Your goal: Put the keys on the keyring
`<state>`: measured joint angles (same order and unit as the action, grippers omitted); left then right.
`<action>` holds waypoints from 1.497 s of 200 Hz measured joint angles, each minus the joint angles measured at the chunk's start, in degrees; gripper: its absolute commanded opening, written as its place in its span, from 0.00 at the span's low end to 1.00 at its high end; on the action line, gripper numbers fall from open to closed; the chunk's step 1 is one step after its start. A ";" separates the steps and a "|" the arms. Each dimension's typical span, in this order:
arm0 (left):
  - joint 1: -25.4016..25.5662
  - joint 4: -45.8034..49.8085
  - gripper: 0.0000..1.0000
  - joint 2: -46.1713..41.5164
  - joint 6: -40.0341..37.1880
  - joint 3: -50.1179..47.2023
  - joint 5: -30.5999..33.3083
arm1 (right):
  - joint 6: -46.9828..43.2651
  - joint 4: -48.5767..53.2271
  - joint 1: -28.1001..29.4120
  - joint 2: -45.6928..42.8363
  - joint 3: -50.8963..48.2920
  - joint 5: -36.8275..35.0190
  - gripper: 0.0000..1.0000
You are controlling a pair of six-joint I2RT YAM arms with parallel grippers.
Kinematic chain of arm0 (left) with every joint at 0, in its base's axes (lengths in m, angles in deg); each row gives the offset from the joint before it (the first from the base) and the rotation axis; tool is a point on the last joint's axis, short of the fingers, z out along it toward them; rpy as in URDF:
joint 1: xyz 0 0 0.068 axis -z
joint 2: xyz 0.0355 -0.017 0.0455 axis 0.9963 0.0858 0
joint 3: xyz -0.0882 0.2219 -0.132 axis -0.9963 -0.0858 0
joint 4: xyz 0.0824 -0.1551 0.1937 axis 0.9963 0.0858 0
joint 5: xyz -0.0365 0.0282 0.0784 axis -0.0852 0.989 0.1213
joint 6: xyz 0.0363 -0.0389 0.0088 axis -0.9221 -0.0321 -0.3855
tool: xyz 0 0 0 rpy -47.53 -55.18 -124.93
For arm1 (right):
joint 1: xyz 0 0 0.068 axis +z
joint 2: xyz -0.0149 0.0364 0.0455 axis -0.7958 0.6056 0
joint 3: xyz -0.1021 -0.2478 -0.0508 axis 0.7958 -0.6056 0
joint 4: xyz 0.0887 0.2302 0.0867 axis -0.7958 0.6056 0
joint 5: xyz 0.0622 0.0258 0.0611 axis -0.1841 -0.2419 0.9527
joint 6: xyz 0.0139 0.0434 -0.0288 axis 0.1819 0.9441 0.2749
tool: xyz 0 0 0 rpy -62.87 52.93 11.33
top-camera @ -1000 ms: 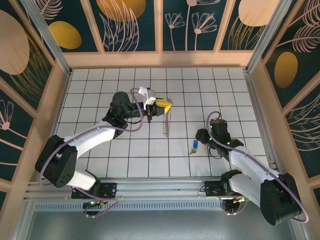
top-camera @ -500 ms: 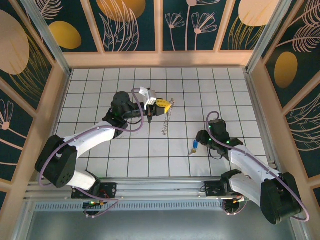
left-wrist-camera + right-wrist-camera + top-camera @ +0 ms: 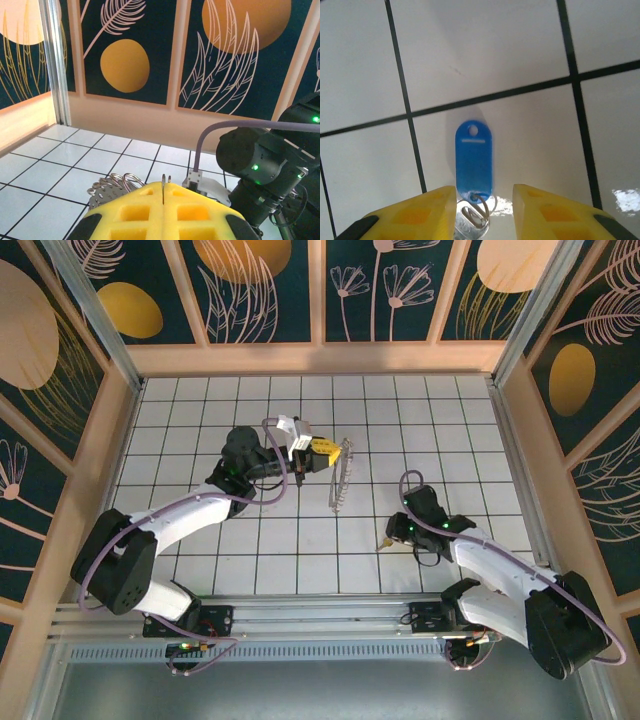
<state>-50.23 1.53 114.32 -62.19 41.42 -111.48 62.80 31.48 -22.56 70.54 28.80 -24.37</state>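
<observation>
Left gripper (image 3: 322, 455) clamped shut on the keyring (image 3: 339, 483), loop held over the middle of the tiled floor (image 3: 200, 400), right gripper (image 3: 484, 197) partly open, yellow fingers (image 3: 427, 210) straddling the blue key (image 3: 474, 159), key flat toward the floor's near edge

The right arm has swung left and a touch nearer the bases. Its pincer (image 3: 398, 532) now sits right over the key (image 3: 473, 155), where a second ago it hung just beside it. From above, the blue that showed plainly before is now almost wholly covered. The jaws have drawn in a little and now stand either side of the blue tag. Across the counter, the left pincer (image 3: 328, 453) has barely moved, but the keyring (image 3: 341, 480) dangling from it has swung slightly right.
</observation>
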 measured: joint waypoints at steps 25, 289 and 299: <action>0.00 -1.46 0.00 0.39 0.63 -0.59 0.00 | 1.09 -0.09 0.55 0.90 0.00 0.00 0.35; 0.00 -4.44 0.00 0.61 2.62 -1.73 -0.02 | 2.75 -1.92 3.32 4.55 0.00 0.20 0.14; 0.00 -4.46 0.00 0.72 2.64 -1.73 -0.02 | 2.73 -1.95 3.32 4.55 0.00 0.20 0.14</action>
<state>-50.23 -2.93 115.05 -59.54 39.69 -111.50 65.53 29.53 -19.23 75.09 28.80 -24.17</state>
